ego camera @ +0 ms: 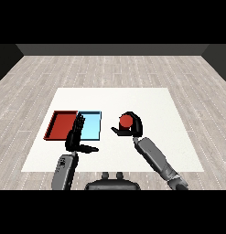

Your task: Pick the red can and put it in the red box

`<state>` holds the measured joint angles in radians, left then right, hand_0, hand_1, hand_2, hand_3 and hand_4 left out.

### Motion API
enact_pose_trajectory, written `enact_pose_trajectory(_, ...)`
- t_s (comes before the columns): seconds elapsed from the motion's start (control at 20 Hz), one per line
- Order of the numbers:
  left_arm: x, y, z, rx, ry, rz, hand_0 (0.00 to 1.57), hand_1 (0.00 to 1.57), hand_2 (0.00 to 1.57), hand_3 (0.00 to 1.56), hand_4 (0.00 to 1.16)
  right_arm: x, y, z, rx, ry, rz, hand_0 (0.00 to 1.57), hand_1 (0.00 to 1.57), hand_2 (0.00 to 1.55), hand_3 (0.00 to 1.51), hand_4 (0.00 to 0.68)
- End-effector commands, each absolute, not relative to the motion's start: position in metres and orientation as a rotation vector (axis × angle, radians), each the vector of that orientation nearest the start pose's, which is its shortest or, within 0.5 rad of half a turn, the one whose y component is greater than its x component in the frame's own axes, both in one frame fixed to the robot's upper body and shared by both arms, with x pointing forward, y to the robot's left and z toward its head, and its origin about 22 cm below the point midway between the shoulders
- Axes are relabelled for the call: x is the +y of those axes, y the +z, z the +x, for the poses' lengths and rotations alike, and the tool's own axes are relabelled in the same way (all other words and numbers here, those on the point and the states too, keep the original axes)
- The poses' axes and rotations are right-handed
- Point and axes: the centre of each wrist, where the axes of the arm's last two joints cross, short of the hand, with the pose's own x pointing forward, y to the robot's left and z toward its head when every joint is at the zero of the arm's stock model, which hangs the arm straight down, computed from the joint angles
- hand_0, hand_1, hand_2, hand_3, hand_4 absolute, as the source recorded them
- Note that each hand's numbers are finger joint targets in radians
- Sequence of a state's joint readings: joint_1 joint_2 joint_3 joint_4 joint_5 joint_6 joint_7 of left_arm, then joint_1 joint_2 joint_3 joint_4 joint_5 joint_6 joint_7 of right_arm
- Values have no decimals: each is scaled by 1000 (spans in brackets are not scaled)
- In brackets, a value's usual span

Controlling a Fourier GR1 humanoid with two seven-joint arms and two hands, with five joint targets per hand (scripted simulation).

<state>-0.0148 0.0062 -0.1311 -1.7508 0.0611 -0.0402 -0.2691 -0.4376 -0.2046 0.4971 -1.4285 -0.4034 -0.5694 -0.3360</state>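
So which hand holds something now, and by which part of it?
The right hand curls round the side of the round red can; the left hand holds nothing.

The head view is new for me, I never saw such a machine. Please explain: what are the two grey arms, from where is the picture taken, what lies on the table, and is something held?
The picture looks down from the robot's own head across a white table. The two grey arms are its forearms, each ending in a black hand. The right hand curls round a red can, which looks lifted off the table. The left hand holds nothing; its fingers are straight, over the near edges of the trays. Two flat trays lie side by side: a red tray and a light blue tray. The can is not yet in the red tray.
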Motion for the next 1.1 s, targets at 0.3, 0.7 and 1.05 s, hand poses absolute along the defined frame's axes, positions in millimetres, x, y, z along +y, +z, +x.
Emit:
enact_pose_trajectory(0.3, 137, 56, 274, -1941, -172, -208, 0, 0, 0, 0, 0, -109, 58, 288, -2040, -23, 117, 1421, 1421, 1410, 1395, 627)
enact_pose_trajectory(0.7, 133, 28, 254, -1862, -177, -232, 0, 0, 0, 0, 0, -103, 83, 282, -2101, 0, 182, 1443, 1443, 1431, 1397, 616)
enact_pose_trajectory(1.05, 107, 2, 274, -1835, -181, -233, 0, 0, 0, 0, 0, -98, 75, 287, -2120, -7, 173, 1462, 1462, 1442, 1391, 659)
